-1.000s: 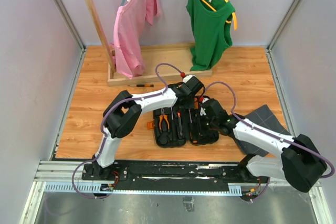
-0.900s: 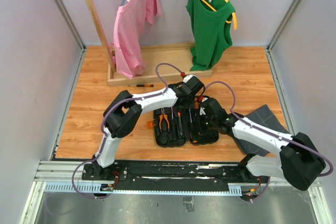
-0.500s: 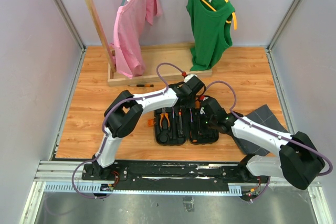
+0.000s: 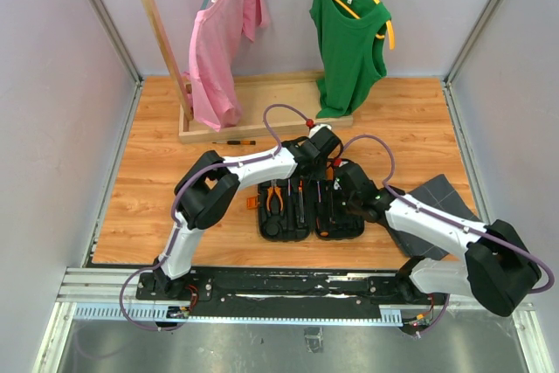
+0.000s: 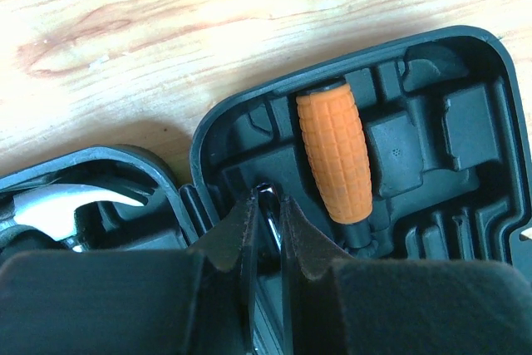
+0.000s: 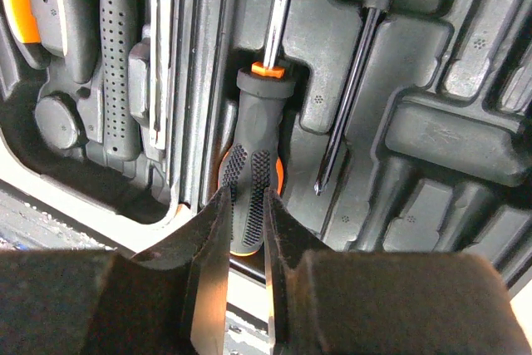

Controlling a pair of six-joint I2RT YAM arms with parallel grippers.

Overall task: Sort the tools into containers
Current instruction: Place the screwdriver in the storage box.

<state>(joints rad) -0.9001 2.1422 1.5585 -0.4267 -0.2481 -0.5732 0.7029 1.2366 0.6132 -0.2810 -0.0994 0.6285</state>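
Your right fingers [image 6: 208, 272] were clamped on the black-and-orange screwdriver [image 6: 258, 122], which lay in the open case [image 4: 288, 238] on the surface [image 4: 175, 146]. Your left fingers [image 5: 233, 243] pinched a thin metal shaft [image 5: 268, 209] at the case's far end (possibly the same tool; I could not tell). You probably needed to press both ends level into the groove before releasing. You had one case, one hammer [image 5: 75, 205], one orange-handled pliers [image 4: 274, 198], several screwdrivers and one orange grip [image 5: 334, 155].

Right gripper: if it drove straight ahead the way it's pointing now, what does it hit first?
The handle of the black-and-orange screwdriver, lying in its tool case slot directly ahead of the right gripper. Its tips overlap the handle in the wrist view; whether they touch it can't be judged.
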